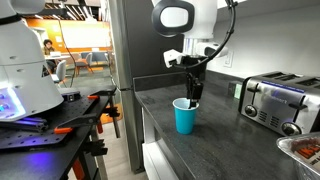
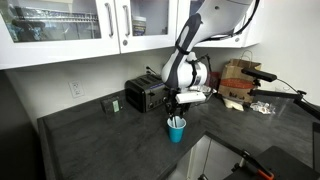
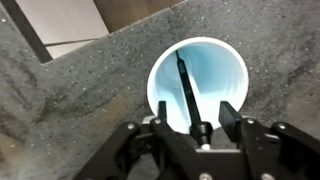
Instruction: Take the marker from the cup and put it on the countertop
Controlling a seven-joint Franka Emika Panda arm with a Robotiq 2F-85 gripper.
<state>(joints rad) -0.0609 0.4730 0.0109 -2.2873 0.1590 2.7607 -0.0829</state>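
Close to the countertop's (image 1: 235, 138) front edge, arm (image 2: 186, 45) vertical; gripper (image 3: 197, 126) unclenched, fingertips straddling the marker (image 3: 185, 88) inside the cup (image 1: 185, 120).

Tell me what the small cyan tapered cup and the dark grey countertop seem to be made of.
Small cyan tapered cup: likely plastic, possibly coated paper; smooth, evenly coloured thin wall with slight sheen. Dark grey countertop: stone or stone-look laminate; fine pale speckles, matte.

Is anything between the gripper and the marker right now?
Nothing. In the wrist view the marker stands in the cup, its top end in the bare gap between the fingers of the open gripper.
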